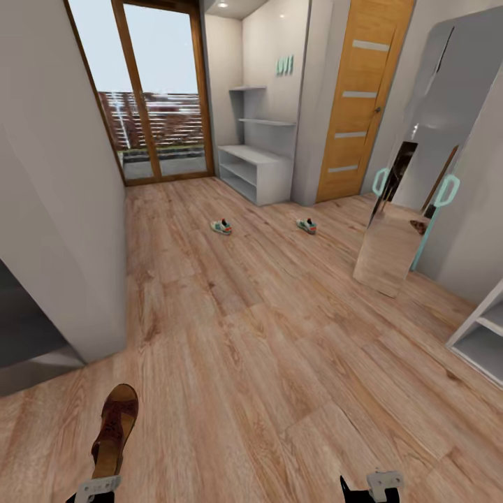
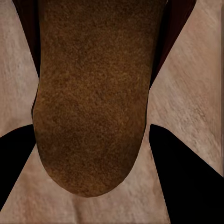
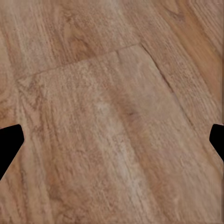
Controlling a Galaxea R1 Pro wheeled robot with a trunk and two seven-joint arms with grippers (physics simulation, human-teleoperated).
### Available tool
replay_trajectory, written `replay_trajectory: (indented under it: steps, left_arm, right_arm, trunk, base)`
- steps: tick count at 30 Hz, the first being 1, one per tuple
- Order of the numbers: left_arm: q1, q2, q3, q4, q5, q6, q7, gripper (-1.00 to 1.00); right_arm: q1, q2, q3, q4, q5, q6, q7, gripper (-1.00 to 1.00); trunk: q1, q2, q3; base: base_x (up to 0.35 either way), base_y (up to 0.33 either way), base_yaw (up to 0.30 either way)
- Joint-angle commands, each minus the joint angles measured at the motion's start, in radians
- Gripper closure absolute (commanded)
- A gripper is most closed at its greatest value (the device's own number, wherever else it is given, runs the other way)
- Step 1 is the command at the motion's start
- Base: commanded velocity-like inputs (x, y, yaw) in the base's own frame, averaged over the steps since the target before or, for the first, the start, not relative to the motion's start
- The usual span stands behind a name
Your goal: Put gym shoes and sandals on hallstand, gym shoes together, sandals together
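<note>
You are looking at a light brown wood-grain plank floor (image 1: pixel 279 349) running down the corridor toward the glazed door. Two gym shoes are lying directly on it, well apart from each other: one (image 1: pixel 221 226) toward the left, the other (image 1: pixel 306 226) toward the right, both sitting out in front of the hallstand (image 1: pixel 255 171). That low grey hallstand is standing on the floor against the far wall, its flat top showing bare. Under the right wrist camera, bare planks (image 3: pixel 112 121) are showing.
</note>
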Motion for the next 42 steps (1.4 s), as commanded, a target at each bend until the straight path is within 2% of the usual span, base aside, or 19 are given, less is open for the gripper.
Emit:
replay_trajectory:
  steps: [1, 21, 42]
  left_arm:
    - [-0.001, 0.0, 0.009, 0.0, -0.007, -0.003, -0.006, 1.0]
    - [-0.001, -0.001, 0.01, 0.0, -0.006, -0.003, -0.004, 1.0]
    - [-0.001, -0.001, 0.01, 0.0, -0.006, -0.003, -0.005, 1.0]
  right_arm:
    - [0.0, 0.0, 0.0, 0.001, 0.004, -0.003, 0.001, -1.0]
    - [0.0, 0.005, -0.001, 0.0, 0.003, -0.003, -0.002, -1.0]
    - [0.0, 0.006, -0.001, 0.001, 0.002, -0.003, -0.002, -1.0]
  trunk:
    - [0.0, 0.0, -0.001]
    - [0.0, 0.0, -0.001]
    - [0.0, 0.0, 0.009]
  base:
    - [0.322, -0.122, 0.001]
    - [0.335, -0.04, 0.013]
    - [0.331, -0.131, 0.243]
